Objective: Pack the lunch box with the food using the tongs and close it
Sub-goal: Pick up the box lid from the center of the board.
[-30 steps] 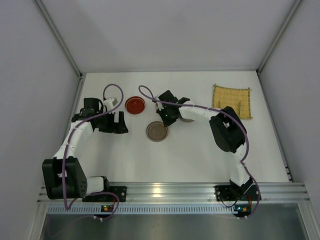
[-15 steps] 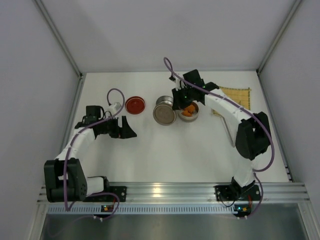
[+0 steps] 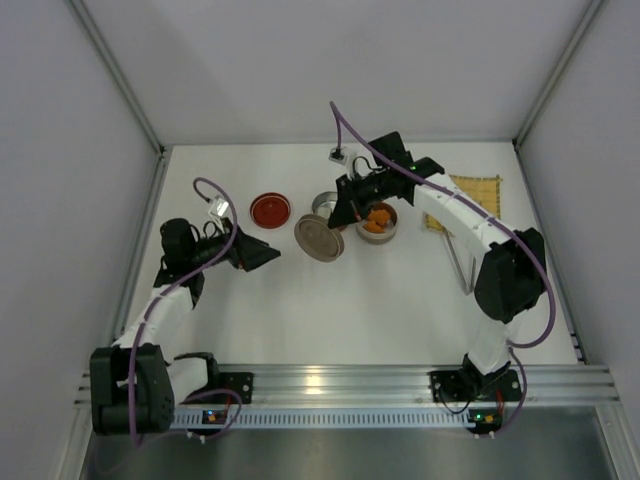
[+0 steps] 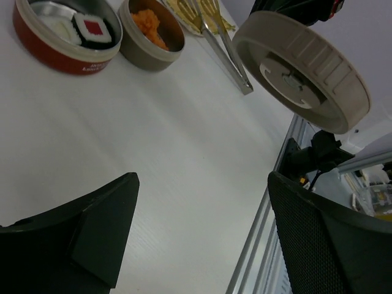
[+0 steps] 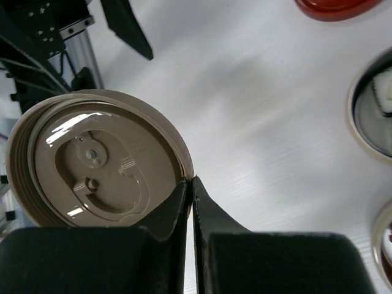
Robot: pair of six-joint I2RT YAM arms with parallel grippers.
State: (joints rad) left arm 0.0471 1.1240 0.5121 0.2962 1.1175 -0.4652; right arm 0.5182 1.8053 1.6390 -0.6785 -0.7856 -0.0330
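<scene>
The lunch box stands apart in tins. A red tin (image 4: 66, 38) (image 3: 325, 203) holds white-and-dark food (image 4: 92, 27). Beside it a beige tin (image 4: 153, 49) (image 3: 378, 222) holds orange food (image 4: 150, 21). My right gripper (image 5: 191, 184) (image 3: 345, 213) is shut on the rim of a beige lid (image 5: 92, 159) (image 3: 318, 240) (image 4: 303, 70), which hangs tilted above the table, left of the tins. The silver tongs (image 3: 461, 258) (image 4: 228, 54) lie on the table at the right, their ends on the mat. My left gripper (image 4: 202, 233) (image 3: 262, 256) is open and empty, left of the lid.
A red lid (image 3: 271, 210) (image 5: 337, 6) lies flat left of the tins. A yellow woven mat (image 3: 478, 190) is at the back right. White walls close the table on three sides, and an aluminium rail (image 3: 330, 380) runs along the near edge.
The right gripper has lifted the beige lid off the table and carried it back toward the tins, tilting it. The left arm rose and moved slightly right, its fingers now pointing right.
</scene>
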